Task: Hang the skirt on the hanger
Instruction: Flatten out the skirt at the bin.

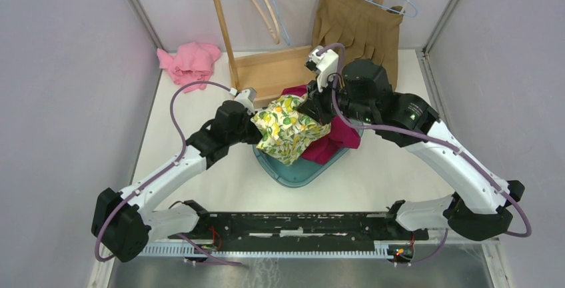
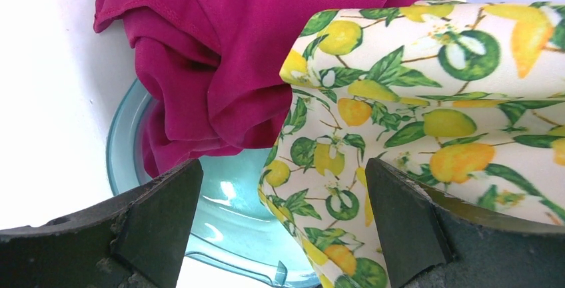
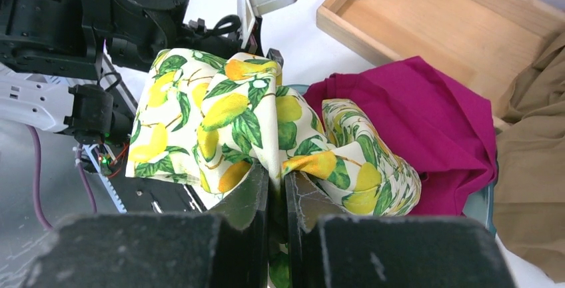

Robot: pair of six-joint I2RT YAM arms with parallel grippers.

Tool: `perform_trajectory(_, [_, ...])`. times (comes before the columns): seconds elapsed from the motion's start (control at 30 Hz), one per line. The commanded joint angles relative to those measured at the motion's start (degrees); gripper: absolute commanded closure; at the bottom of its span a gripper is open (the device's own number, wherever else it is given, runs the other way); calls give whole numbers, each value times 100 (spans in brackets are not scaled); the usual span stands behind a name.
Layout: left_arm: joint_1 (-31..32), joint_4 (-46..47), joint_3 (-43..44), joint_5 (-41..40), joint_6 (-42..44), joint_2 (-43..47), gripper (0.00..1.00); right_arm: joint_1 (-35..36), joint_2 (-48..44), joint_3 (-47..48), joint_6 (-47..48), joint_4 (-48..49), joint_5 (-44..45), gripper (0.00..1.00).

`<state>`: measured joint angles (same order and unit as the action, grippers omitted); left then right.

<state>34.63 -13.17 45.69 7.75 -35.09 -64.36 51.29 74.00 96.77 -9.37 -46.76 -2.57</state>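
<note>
Right claw [image 3: 276,175] pinches the lemon-print skirt [image 3: 220,115], bunched above a teal basin [image 1: 293,175]; left claw [image 2: 283,215] is spread beside it. Probably the lifting stage; next, carry it rearward to the hanger [image 1: 273,33].

The left tool [image 1: 253,127] and right tool [image 1: 313,111] flank the lemon skirt [image 1: 290,129].

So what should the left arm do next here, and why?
Probably close the left end effector on the lemon-print skirt: it stands open with the fabric's edge inside the gap, while the right end effector pinches another fold.
</note>
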Motion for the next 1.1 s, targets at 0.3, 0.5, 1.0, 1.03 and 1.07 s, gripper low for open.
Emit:
perform_trajectory(0.3, [38, 171, -30, -32, 172, 314, 1, 25, 43, 322, 175, 968, 637, 99])
perform_trajectory(0.5, [36, 129, -34, -9, 190, 308, 1, -27, 131, 38, 205, 1104, 823, 99])
perform_trajectory(1.0, [38, 161, -21, 82, 143, 260, 1, -453, 174, -666, -52, 1361, 426, 99])
perform_trajectory(1.03, [35, 163, -18, 85, 143, 244, 1, -479, 163, -721, -75, 1389, 386, 99])
perform_trajectory(1.07, [40, 165, -21, 91, 143, 240, 1, -516, 164, -784, -89, 1413, 348, 99])
